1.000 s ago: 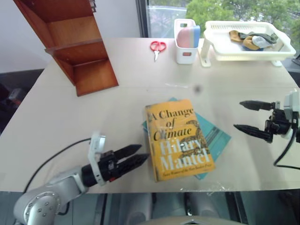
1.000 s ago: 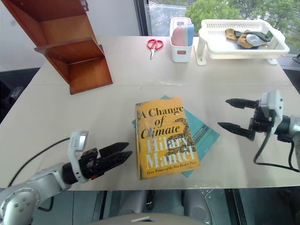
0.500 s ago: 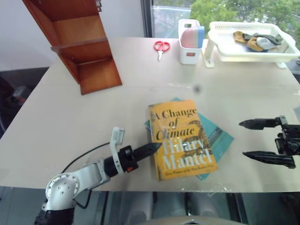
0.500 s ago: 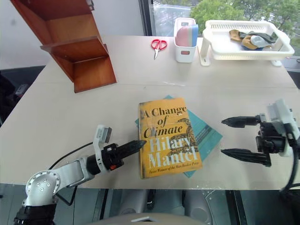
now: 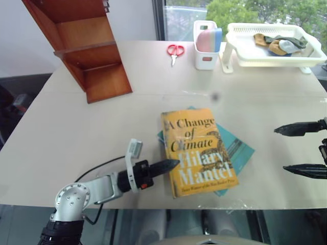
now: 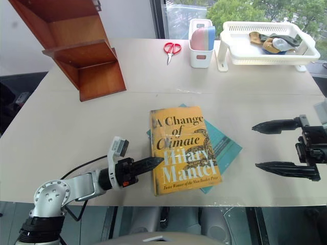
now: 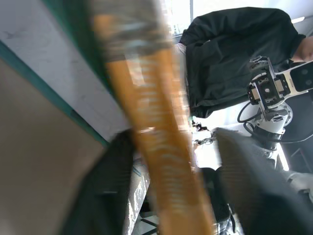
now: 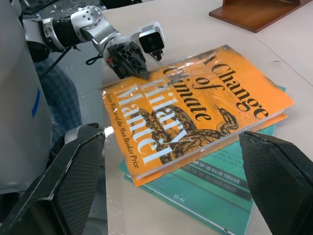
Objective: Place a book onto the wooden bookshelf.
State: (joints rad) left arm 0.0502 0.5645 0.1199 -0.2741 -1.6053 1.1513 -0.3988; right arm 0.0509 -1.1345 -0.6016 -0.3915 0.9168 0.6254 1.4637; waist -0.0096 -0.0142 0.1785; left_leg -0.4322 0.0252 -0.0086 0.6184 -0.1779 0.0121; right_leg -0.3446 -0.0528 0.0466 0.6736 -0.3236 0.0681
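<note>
Clearly the pick-up is the step in hand, with the placing not yet begun. Farthest left, well beyond the book's upper-left corner, the wooden bookshelf (image 5: pixel 87 56) stands on the table (image 5: pixel 61 132), its open tiers facing the book. Next, the left gripper (image 5: pixel 171 164) lies level against the book's left long edge, near its lower corner. The left wrist view shows the orange edge running between its two fingers (image 7: pixel 105 196), so the claw looks pinched on that edge rather than spread. The book (image 5: pixel 196 150) lies flat at the table's middle, cover up, resting partly on a thinner teal book (image 5: pixel 239 151) that peeks out along the book's right side. Its cover reads "A Change of Climate" in dark letters and "Hilary Mantel" in pale ones, with a small line below that ends in "Winner of the Man Booker Prize". The teal book's print is too small to read in the eye views, but partly legible in the right wrist view. Well to the right of the book, the right gripper (image 5: pixel 282 149) hangs clear of it, fingers spread wide and holding nothing. The next move probably calls for lifting the pinched edge and bringing the right claw in to steady the book's far side before carrying it towards the shelf.
</note>
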